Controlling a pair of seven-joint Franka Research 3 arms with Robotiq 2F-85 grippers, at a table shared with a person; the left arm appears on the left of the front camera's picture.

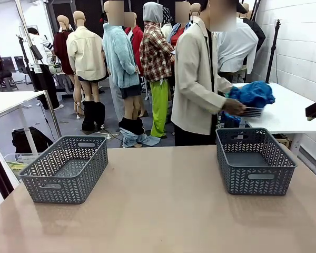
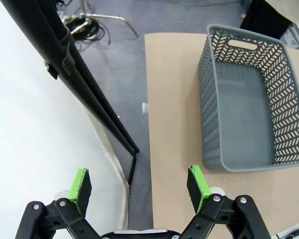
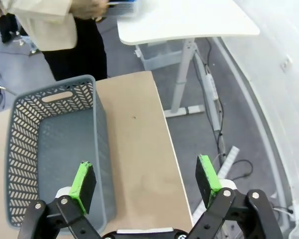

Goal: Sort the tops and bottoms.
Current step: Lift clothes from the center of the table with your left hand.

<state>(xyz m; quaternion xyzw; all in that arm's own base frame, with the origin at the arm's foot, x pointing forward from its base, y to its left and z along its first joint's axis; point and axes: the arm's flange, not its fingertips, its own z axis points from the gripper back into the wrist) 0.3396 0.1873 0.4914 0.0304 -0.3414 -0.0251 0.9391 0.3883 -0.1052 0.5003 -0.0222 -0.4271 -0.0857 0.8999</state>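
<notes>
Left gripper [image 2: 138, 186]: is hovering with its jaws spread wide and nothing between the green pads [image 2: 80, 185]. One pad is sitting over the tan table [image 1: 163, 211] by its left edge, the other out beyond that edge.
Right gripper [image 3: 145, 182]: is hovering with jaws wide apart, gripping nothing. One pad is lying over the right grey basket [image 1: 255, 179], the other past the tan table's right edge, above the floor.
Person's hand [image 1: 234, 107]: is grasping the left rim of a pale slatted tray [image 1: 254, 112], fingers curled over its edge, at the far right beyond the tan table.
Blue fleece bundle [image 1: 253, 94]: is lying heaped on that tray, touching the person's hand and just right of it, bulging up above the knuckles. It is sitting well apart from both grippers and both baskets.
Darker blue cloth [image 1: 229, 120]: is hanging just below the hand; I cannot tell whether it belongs to the same bundle.
White side table [image 1: 292, 113]: is standing at the far right. The tray is sitting at its left edge; whether it is resting there or being held up I cannot tell.
Left grey basket [image 1: 68, 184]: is standing upright on the tan table's left side, its grey floor showing.
Right grey basket: is standing upright on the tan table's far right part, nearer than the hand and below it.
Person [image 1: 195, 79]: is standing at the far side in a beige jacket, turned right toward the white side table.
</notes>
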